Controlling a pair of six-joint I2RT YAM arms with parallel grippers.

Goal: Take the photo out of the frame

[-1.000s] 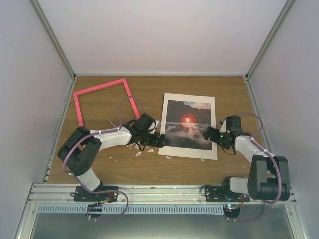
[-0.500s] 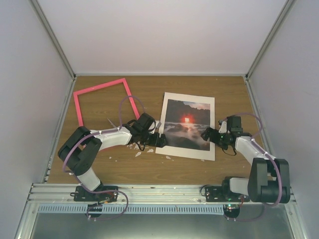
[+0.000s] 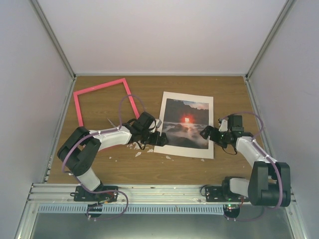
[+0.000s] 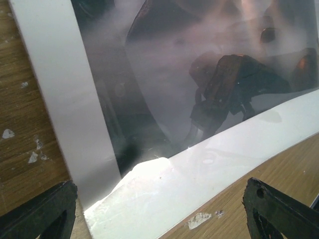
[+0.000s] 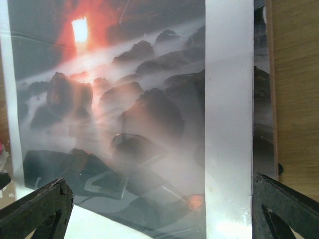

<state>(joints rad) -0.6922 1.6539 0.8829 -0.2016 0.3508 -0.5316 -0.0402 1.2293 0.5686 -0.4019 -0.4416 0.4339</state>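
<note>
The photo (image 3: 186,123), with dark rocks and a red sun, lies flat mid-table inside a white mat border (image 3: 189,151). The pink frame (image 3: 98,86) lies empty at the back left, apart from it. My left gripper (image 3: 159,139) is open at the mat's near-left corner; in the left wrist view (image 4: 159,221) its fingers (image 4: 37,211) straddle that corner of the mat (image 4: 209,169). My right gripper (image 3: 205,133) is open over the mat's right edge; in the right wrist view (image 5: 159,219) the photo (image 5: 124,99) and mat (image 5: 229,99) fill the frame. A dark strip (image 5: 261,99) shows beyond the mat's right edge.
White flecks (image 3: 138,153) lie on the wooden table (image 3: 164,169) near the left gripper and also show in the left wrist view (image 4: 199,219). White enclosure walls (image 3: 30,99) stand on three sides. A metal rail (image 3: 159,191) runs along the near edge.
The right gripper has moved left over the mat's right edge. The mat and photo have slid a little to the left. The left gripper stays at the near-left corner.
</note>
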